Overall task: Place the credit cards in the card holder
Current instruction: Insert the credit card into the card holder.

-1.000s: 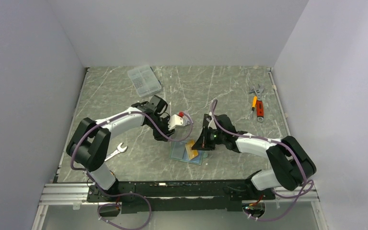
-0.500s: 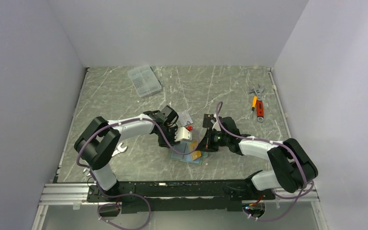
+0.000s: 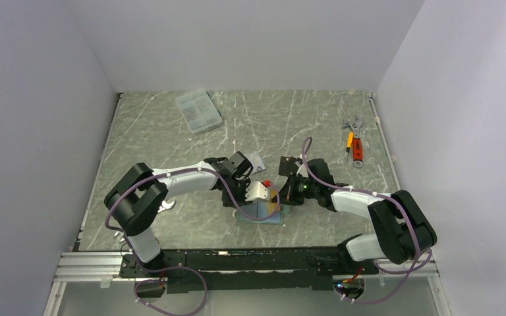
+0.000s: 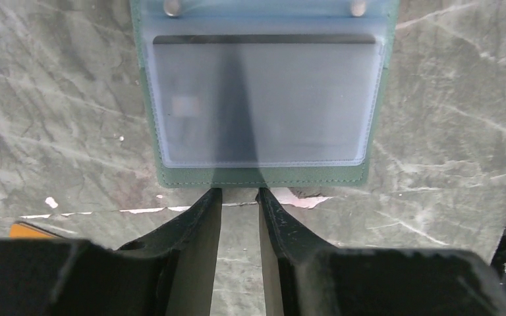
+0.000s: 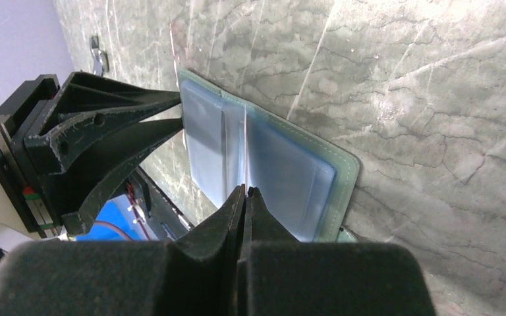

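Grey-green card holder (image 4: 263,176), which we list lying unfolded on the desk (image 4: 53,131), silvery card (image 4: 253,99) inside its light blue sleeve, left gripper (image 4: 240,192) narrowly parted at its edge, right gripper (image 5: 244,189) pinching the orange-gold card (image 3: 273,199) edge-on over it.

From above, you saw little of the card holder (image 3: 270,219): the left pincer (image 3: 263,197) and right pincer (image 3: 280,194) covered most of it. Your left wrist view cut off its far edge, and the sleeved card (image 4: 263,99) was only a blurred grey shape. The thin card (image 5: 245,141) stood edge-on, its face untellable.
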Robot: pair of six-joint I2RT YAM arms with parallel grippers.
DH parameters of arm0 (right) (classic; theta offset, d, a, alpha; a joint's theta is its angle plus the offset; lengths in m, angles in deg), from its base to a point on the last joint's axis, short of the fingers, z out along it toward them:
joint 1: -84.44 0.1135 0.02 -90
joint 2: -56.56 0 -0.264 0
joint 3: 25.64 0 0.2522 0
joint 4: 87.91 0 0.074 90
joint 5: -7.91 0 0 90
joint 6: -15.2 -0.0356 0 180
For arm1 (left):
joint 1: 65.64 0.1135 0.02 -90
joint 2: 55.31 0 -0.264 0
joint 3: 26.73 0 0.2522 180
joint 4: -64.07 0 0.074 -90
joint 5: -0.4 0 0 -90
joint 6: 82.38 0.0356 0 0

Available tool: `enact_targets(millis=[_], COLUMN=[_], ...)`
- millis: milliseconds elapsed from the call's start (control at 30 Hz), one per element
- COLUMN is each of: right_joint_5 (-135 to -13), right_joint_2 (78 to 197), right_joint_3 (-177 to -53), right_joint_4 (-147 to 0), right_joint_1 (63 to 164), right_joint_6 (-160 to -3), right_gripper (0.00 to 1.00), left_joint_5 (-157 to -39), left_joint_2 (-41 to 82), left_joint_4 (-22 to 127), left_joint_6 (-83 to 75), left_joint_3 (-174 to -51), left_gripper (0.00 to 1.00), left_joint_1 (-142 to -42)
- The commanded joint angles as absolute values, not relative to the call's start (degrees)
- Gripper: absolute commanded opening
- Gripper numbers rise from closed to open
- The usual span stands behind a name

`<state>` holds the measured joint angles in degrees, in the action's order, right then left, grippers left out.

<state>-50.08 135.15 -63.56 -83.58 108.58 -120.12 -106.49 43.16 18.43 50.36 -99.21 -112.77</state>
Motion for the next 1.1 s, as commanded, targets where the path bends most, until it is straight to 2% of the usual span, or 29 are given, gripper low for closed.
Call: enact_targets(millis=[0, 533, 1067], right_joint_5=[-51.6, -58.1, -62.9], right_joint_2=[133.9, 133.4, 132.3], right_joint_3=[-64.7, -57.0, -49.7], right_joint_4=[-84.8, -101.2, -111.6], right_joint_1=[108.3, 111.3, 114.0], right_joint_6=[-118.4, -123.5, -128.4], right_gripper=[0.0, 0.0, 0.0], left_joint_5=[-112.6, -114.5, -113.7], left_joint_2=[43.5, 41.8, 40.6], left_joint_4=[14.9, 16.4, 20.8], left_joint_6=[46.8, 42.3, 37.4], left_joint_3=[-96.7, -94.7, -96.9], left_gripper=[0.32, 0.27, 0.26], left_joint_1=[-115.7, -117.1, -117.3])
